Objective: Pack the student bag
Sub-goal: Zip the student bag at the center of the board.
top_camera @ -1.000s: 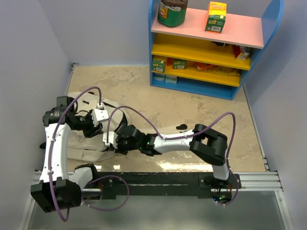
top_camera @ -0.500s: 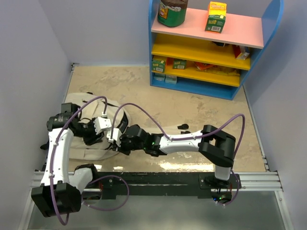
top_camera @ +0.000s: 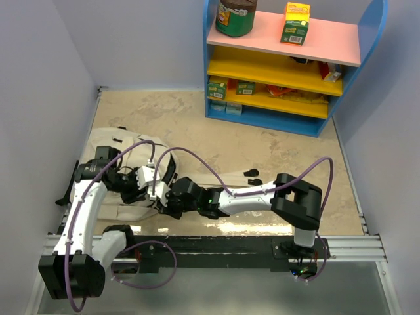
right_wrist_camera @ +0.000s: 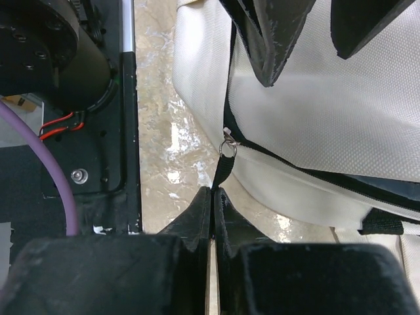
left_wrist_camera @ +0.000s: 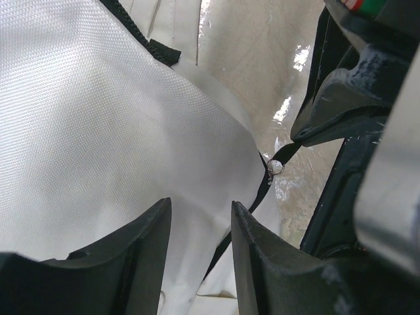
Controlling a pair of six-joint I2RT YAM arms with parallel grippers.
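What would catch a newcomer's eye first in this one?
The beige backpack at the near left draws the eye. On it, the right tool is shut on the black zipper pull, while the left tool hangs with fingers apart over the canvas. A brightly coloured shelf unit stands far right.

beige marbled table (top_camera: 197, 125) with student bag (top_camera: 108, 141) and shelf unit (top_camera: 275, 120)

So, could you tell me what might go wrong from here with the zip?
1. The right gripper pinches only the end of the thin zip pull at its fingertips, so a tug could slip it out.
2. The left gripper sits open on the bag, so the soft fabric may bunch or drag along instead of the zip running.
3. Both grippers work very close together and could collide.
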